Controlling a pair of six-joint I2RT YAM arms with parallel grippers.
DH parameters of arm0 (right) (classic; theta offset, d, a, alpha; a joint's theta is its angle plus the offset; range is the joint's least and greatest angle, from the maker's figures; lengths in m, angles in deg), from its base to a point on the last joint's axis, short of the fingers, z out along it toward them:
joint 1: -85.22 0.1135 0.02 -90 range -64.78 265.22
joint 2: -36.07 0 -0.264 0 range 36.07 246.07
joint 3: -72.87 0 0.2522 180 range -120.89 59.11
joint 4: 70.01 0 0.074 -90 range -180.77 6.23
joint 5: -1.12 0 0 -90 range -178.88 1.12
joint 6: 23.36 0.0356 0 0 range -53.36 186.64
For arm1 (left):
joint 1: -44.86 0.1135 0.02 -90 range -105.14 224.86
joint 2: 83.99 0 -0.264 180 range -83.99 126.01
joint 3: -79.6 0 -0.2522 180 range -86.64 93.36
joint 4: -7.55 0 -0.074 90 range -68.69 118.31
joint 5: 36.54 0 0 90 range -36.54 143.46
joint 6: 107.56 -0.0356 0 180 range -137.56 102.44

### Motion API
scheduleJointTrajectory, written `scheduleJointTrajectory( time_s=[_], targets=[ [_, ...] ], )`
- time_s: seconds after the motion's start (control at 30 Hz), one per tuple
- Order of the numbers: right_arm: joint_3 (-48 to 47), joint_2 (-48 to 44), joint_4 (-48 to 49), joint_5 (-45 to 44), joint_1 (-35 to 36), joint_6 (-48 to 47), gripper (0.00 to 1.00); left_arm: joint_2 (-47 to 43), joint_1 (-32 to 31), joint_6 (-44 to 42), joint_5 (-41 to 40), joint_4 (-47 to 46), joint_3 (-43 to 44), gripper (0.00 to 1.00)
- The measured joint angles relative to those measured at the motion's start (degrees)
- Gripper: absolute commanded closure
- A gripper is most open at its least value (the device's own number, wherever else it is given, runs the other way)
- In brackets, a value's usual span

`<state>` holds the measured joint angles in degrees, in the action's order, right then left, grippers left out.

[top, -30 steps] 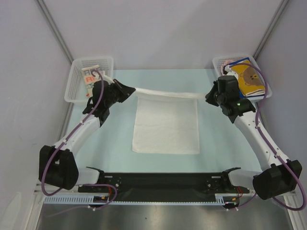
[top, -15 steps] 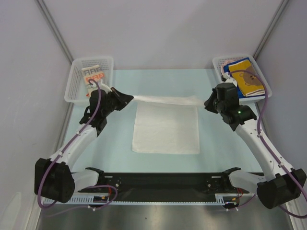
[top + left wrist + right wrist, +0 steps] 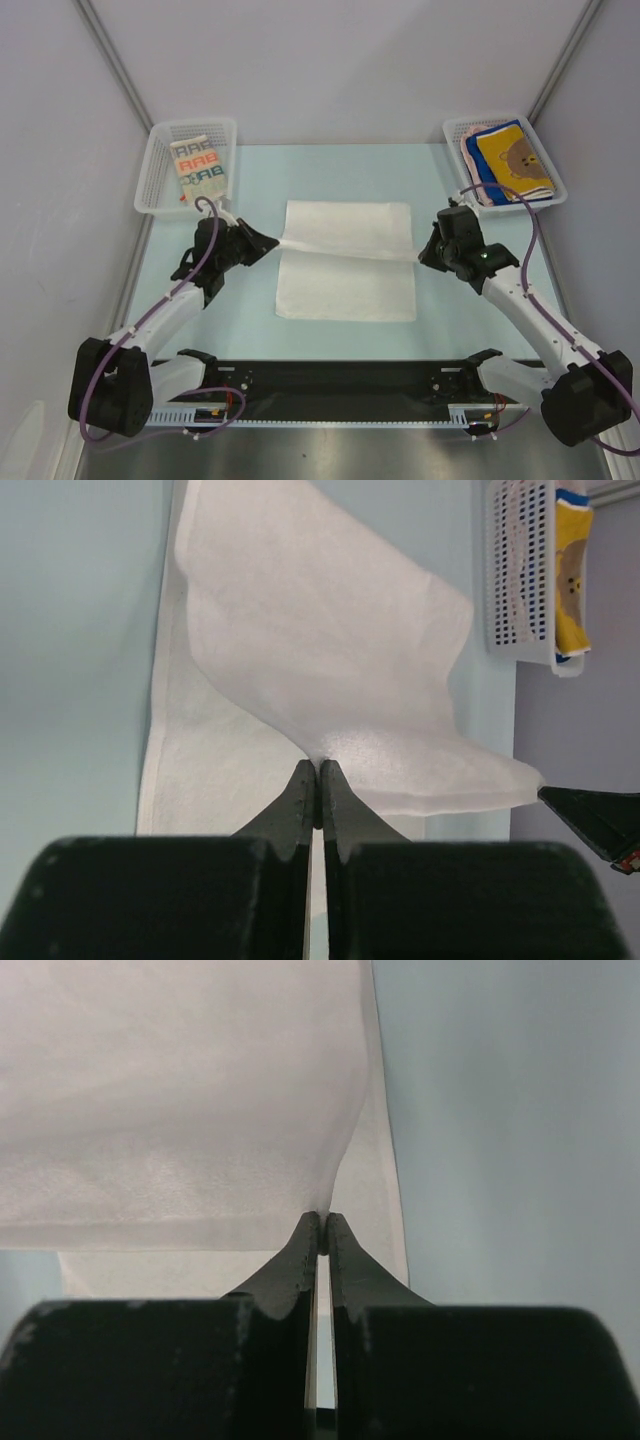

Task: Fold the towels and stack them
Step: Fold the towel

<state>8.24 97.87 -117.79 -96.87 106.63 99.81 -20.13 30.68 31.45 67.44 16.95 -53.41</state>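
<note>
Over the middle of the bench (image 3: 258, 180) we have the white towel (image 3: 345, 290) partly raised. Its near part lies flat, and one edge is drawn up into a stretched band between our two pincers. Our left pincer (image 3: 268, 243) is closed tight on one corner of that edge, and our right pincer (image 3: 424, 254) is closed tight on the other. In both wrist views only a thin bite of cloth sits at the very tips.

That small bite is our first worry. If we pull the arms any further apart, we judge a corner could slide out and the raised half would drop in a heap. If one arm travels ahead of the other, the fold would land skewed and the edges would not meet. The flat layer has nothing holding it down, so a low sweep could drag it along the bench and bunch it up. Letting go too high would let the edge flop and trap a wrinkle.

The other towels are well apart from all this. A lettered towel (image 3: 197, 168) lies in the left basket (image 3: 152, 170), and a bear towel (image 3: 513, 158) tops the pile in the right basket (image 3: 456, 128). We see little risk to them, unless the right arm swings wide toward its basket.
</note>
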Motion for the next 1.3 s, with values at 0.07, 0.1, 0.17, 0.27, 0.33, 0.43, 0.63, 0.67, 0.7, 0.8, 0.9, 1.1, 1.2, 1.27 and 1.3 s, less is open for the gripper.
scheduleJointTrajectory(
  time_s=[0.07, 0.1, 0.17, 0.27, 0.33, 0.43, 0.63, 0.67, 0.7, 0.8, 0.9, 1.1, 1.2, 1.27, 1.3],
  targets=[
    [2.67, 0.00, 0.00, 0.61, 0.76, 1.03, 1.00, -0.66, -0.07, 0.00, 0.02, 0.66, -1.64, 1.00],
    [3.65, 0.00, 0.00, 0.85, 1.07, 1.40, 1.00, -0.96, -0.11, -0.02, 0.02, 0.90, -2.49, 1.00],
    [5.53, 0.00, -0.02, 1.29, 1.75, 2.12, 1.00, -1.22, -0.33, -0.02, 0.02, 1.79, -3.74, 1.00],
    [7.21, 0.02, 0.15, 2.03, 1.92, 2.93, 1.00, -1.25, -0.59, -0.07, 0.00, 2.73, -5.60, 1.00],
    [8.11, 0.02, 0.46, 2.49, 1.99, 3.37, 1.00, -1.29, -0.61, -0.09, 0.02, 3.28, -7.13, 1.00],
    [9.44, 0.02, 0.74, 2.95, 2.12, 3.96, 1.00, -1.27, -0.70, -0.15, 0.33, 5.18, -8.81, 1.00],
    [11.08, 0.33, 1.46, 3.87, 2.14, 4.46, 1.00, -1.07, -0.81, -1.16, 1.51, 8.15, -9.16, 1.00],
    [11.23, 0.37, 1.49, 3.96, 2.14, 4.52, 1.00, -1.07, -0.85, -1.36, 1.57, 8.59, -9.16, 1.00],
    [11.34, 0.39, 1.51, 3.98, 2.14, 4.57, 1.00, -1.07, -0.87, -1.55, 1.73, 8.92, -9.16, 1.00],
    [11.41, 0.39, 1.49, 4.02, 2.14, 4.68, 1.00, -1.07, -0.98, -2.16, 2.01, 10.29, -9.14, 0.99],
    [11.39, 0.00, 1.18, 4.00, 2.14, 4.79, 1.00, -1.79, -1.07, -2.95, 2.60, 12.81, -8.85, 1.00],
    [9.18, -2.03, -1.38, 3.80, 2.14, 4.76, 1.00, -5.55, -1.16, -4.28, 2.86, 17.62, -5.29, 1.00],
    [7.13, -2.95, -2.56, 3.39, 2.14, 4.76, 1.00, -7.04, -1.18, -4.74, 2.89, 18.78, -3.48, 1.00],
    [5.84, -3.48, -3.21, 2.99, 2.14, 4.74, 1.00, -7.45, -1.18, -5.11, 2.99, 19.39, -2.67, 1.00],
    [5.35, -3.78, -3.56, 2.84, 2.14, 4.74, 1.00, -7.61, -1.18, -5.18, 3.04, 19.74, -2.38, 1.00]
  ],
)
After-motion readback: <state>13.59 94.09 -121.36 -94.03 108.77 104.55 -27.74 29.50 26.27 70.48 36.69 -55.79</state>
